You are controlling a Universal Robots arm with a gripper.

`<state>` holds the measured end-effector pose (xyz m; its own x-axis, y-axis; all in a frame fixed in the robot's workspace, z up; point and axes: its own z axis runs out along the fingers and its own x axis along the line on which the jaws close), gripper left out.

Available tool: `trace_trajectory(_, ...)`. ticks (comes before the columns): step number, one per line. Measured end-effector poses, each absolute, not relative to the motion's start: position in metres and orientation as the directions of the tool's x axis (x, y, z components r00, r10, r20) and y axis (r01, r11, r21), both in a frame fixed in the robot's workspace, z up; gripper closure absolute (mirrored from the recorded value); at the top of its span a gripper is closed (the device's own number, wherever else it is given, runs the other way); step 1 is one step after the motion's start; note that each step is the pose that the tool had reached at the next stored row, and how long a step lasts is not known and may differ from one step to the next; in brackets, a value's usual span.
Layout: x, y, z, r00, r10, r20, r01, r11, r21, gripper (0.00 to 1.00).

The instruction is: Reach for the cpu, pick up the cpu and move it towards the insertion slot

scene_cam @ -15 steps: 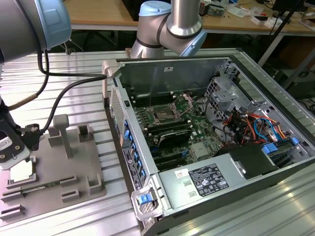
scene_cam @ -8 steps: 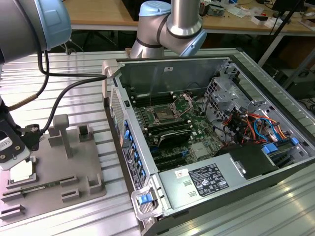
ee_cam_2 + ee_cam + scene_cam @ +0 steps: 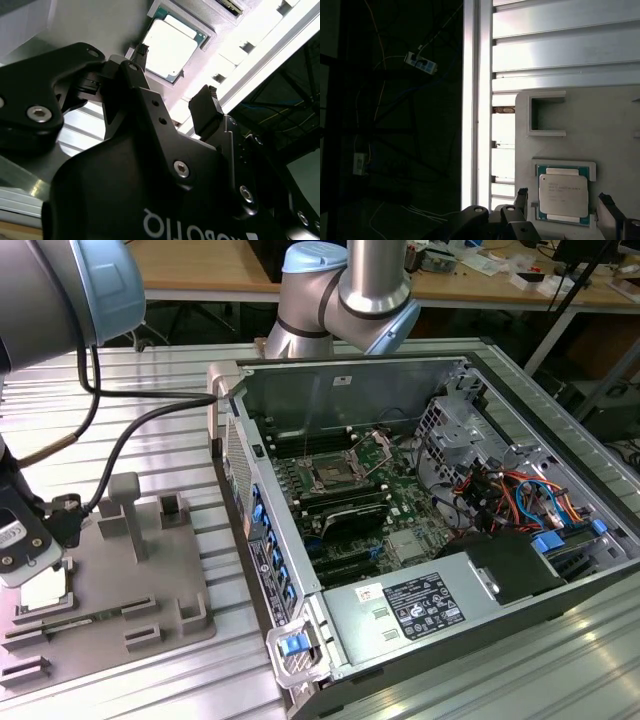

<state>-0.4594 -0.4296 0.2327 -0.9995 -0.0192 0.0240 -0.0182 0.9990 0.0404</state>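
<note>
Cpu (image 3: pixel 563 196) seated in grey tray (image 3: pixel 615 115) pocket; gripper (image 3: pixel 175 69) spread, fingers (image 3: pixel 205 107) flanking it; lid print unreadable.

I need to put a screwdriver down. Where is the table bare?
The slatted aluminium table is bare between the grey plastic fixture tray and the arm's base, and at the exterior view's lower right, before the open computer case. Crowded: the silvery-white square cpu, the gripper over it, fingers open.
</note>
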Motion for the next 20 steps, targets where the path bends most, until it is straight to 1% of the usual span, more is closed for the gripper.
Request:
trace_trajectory(10,-0.459,-0.430,0.228,-1.000,-0.019,0.024,-0.018,0.999,0.040,0.38)
trace_trajectory(20,-0.459,-0.432,0.213,-1.000,-0.019,0.024,-0.018,0.999,0.041,0.38)
